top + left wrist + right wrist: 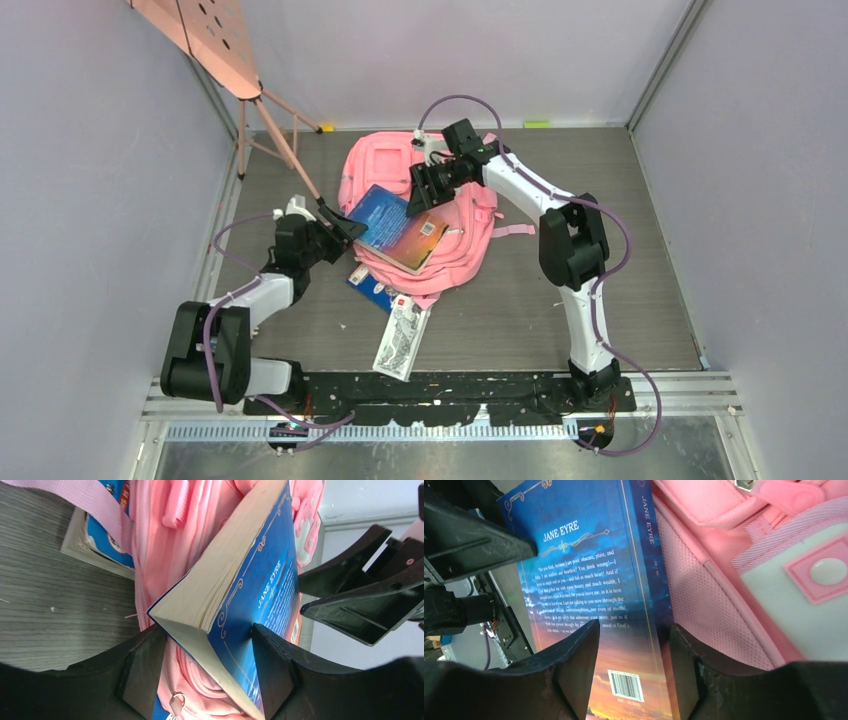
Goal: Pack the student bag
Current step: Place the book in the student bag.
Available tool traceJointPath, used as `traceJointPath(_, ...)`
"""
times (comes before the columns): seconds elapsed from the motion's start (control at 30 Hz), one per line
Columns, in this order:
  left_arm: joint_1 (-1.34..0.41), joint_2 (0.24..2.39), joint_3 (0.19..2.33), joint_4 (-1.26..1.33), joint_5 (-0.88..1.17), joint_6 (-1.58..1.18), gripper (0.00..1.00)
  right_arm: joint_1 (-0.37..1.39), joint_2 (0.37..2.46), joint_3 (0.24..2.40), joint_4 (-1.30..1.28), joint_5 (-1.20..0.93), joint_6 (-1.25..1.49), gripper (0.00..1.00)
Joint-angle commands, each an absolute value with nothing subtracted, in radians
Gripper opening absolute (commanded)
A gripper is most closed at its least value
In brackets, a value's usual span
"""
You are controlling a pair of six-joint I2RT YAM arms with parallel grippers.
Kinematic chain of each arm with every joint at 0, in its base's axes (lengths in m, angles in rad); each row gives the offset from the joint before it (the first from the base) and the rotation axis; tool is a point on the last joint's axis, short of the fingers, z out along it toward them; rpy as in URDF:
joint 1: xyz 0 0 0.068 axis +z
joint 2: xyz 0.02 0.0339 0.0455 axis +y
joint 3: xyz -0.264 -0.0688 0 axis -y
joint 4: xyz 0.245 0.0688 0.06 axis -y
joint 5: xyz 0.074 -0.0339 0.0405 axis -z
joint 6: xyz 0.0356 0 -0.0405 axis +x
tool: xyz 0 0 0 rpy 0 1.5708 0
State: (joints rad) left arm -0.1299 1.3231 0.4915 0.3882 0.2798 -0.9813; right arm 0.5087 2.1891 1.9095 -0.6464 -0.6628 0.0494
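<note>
Leaflet: a long white leaflet [403,338] lies flat on the table [600,220], nearest the arm bases. Its far end is just beside the bag.
Other book: a blue and white book [366,284] lies on the table. Part of it is hidden under the near edge of the bag.
Left gripper: the left gripper [345,228] is at the book's left corner. Its two black fingers [142,675] sit one on each side of that corner, one against the pages and one against the blue cover. The jaws are closing on the book.
Book: the blue book [400,228], "Jane Eyre", lies tilted on top of the bag, not inside it.
Bag: the pink bag [455,245] lies in the middle of the table, between the two arms. What is inside it cannot be seen.
Right gripper: the right gripper [428,190] is at the far right edge of the book. One of its fingers [574,670] is on the back cover and the other is past the spine, next to the pink cloth. These jaws are closing on the book too.
Stand: a pink board on thin legs [215,35] stands in the far left corner, close to the bag.
</note>
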Motion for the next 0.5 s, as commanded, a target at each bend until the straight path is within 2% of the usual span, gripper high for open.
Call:
traceJointPath(0.0,-0.091,1.331,0.48,0.498,0.268,-1.005,0.64,0.551,2.154,1.882,-0.611,-0.781,0.086,0.56)
traceJointPath(0.1,-0.089,1.327,0.46,0.515,0.253,-1.01,0.62,0.56,2.156,1.88,-0.596,-0.796,0.104,0.53)
traceJointPath(0.17,-0.087,1.324,0.455,0.518,0.258,-1.013,0.57,0.562,2.157,1.88,-0.591,-0.799,0.109,0.52)
traceJointPath(0.3,-0.086,1.28,0.437,0.564,0.266,-0.995,0.35,0.563,2.146,1.867,-0.586,-0.801,0.117,0.5)
traceJointPath(0.33,-0.087,1.261,0.434,0.567,0.265,-0.983,0.24,0.563,2.141,1.851,-0.581,-0.794,0.119,0.51)
traceJointPath(0.37,-0.086,1.229,0.432,0.569,0.266,-0.968,0.08,0.564,2.12,1.839,-0.559,-0.784,0.131,0.52)
traceJointPath(0.4,-0.086,1.2,0.43,0.573,0.271,-0.953,0.0,0.562,2.109,1.809,-0.545,-0.762,0.14,0.56)
traceJointPath(0.47,-0.086,1.136,0.424,0.575,0.29,-0.917,0.0,0.558,2.064,1.756,-0.48,-0.723,0.178,0.65)
